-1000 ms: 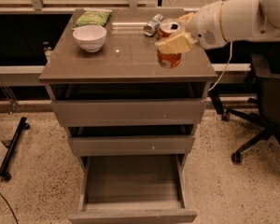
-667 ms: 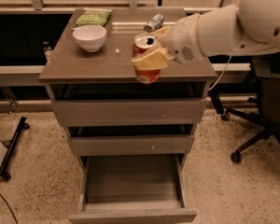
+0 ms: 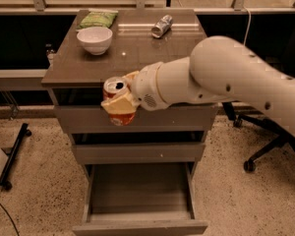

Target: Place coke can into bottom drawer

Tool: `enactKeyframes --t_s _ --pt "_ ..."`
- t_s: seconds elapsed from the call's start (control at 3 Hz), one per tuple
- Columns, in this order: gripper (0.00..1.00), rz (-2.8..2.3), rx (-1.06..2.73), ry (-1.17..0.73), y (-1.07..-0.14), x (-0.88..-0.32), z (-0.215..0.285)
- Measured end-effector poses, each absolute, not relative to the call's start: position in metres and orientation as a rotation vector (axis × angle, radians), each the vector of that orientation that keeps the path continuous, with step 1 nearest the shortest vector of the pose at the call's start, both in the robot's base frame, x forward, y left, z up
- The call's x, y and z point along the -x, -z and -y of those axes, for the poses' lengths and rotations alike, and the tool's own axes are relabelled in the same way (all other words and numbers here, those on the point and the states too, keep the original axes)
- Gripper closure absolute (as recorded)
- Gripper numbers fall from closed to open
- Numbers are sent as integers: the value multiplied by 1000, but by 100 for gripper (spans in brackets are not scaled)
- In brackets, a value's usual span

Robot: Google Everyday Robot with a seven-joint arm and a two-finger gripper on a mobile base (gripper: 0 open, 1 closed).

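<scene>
My gripper [image 3: 119, 103] is shut on the coke can [image 3: 115, 90], a red-orange can with a silver top, held upright. It hangs in front of the top drawer's face, just below the cabinet's front edge and left of centre. The yellowish fingers [image 3: 119, 105] wrap the can's middle, hiding much of its body. The bottom drawer [image 3: 140, 226] is pulled out below, its flat grey inside showing with nothing in it. The can is well above the drawer and a little to the left of its middle.
On the cabinet top [image 3: 137, 53] stand a white bowl [image 3: 94, 39], a green chip bag [image 3: 98, 19] and a silver-grey can [image 3: 162, 26] lying on its side. An office chair base [image 3: 265, 151] is at the right. A black stand leg [image 3: 14, 154] lies on the floor left.
My gripper has carried the coke can from over the cabinet top's right side leftward and down, past the front edge, to in front of the top drawer.
</scene>
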State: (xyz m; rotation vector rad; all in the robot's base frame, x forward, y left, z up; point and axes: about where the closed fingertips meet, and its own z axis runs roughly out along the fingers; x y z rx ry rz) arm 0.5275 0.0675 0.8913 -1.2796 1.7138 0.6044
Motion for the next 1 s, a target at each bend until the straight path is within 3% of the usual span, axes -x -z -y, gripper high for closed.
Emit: enactKeyframes --t_s 0.33,1.0 --pt "100 -1800 1239 -707 -848 -535 -76" --pt "100 -1813 1247 -717 -843 -535 -78"
